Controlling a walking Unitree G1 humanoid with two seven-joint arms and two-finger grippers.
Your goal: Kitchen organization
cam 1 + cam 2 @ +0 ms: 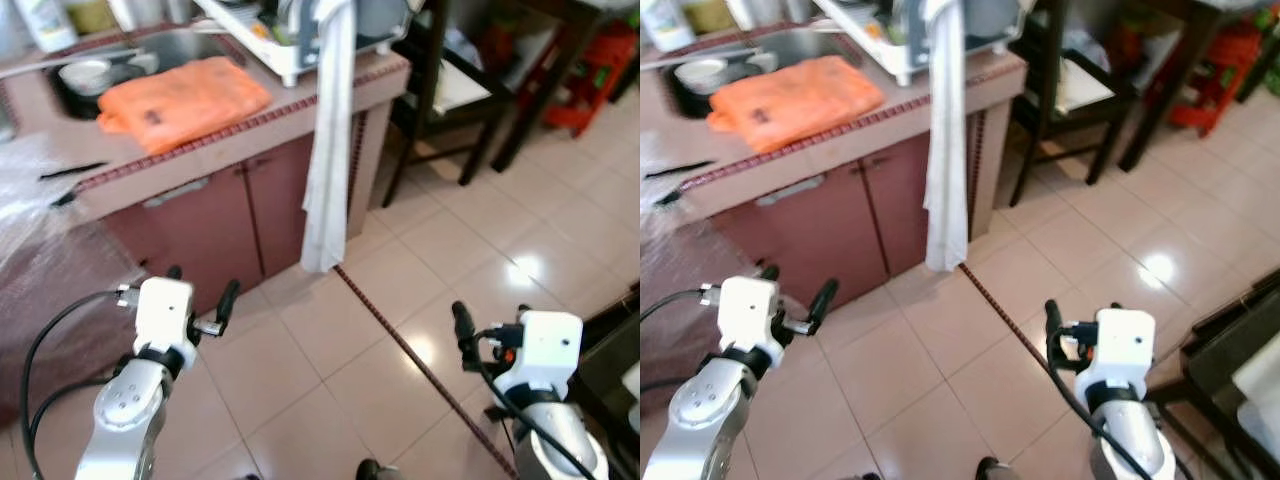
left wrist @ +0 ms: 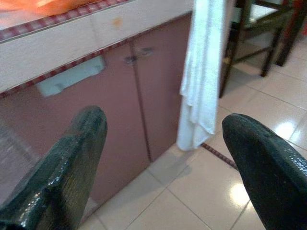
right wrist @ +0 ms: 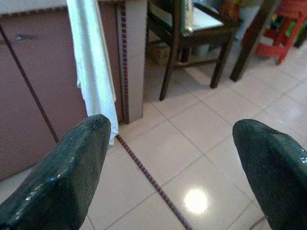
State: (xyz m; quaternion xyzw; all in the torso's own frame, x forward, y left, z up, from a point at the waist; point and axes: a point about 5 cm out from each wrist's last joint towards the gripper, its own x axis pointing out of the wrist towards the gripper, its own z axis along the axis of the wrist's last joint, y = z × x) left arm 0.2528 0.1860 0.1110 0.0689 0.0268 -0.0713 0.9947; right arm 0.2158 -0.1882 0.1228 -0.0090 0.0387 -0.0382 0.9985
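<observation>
Worktop (image 1: 215, 150) runs across the upper left, pink tiled with a checked trim along its front edge. At its far left end a sink (image 1: 90, 75) holds a bowl, likely waiting to be washed. Orange cloth (image 1: 185, 98) lies flat just in front of the sink, near the front edge, probably dropped there to dry or wipe with. Dish rack (image 1: 285, 50) sits at the worktop's right corner. White towel (image 1: 328, 150) hangs from that corner down past the cabinet doors (image 1: 235, 215), almost to the floor (image 1: 400, 300), draped so it is handy beside the rack. Left gripper (image 1: 200, 300) is low in front of the cabinet, fingers spread wide, holding nothing, well short of the worktop. Right gripper (image 3: 172, 167) is over bare tiles to the right, fingers also wide apart and empty, aimed toward the towel and a dark chair (image 1: 450, 90) beyond. Both look ready for a reach; the robot probably needs to step closer first.
</observation>
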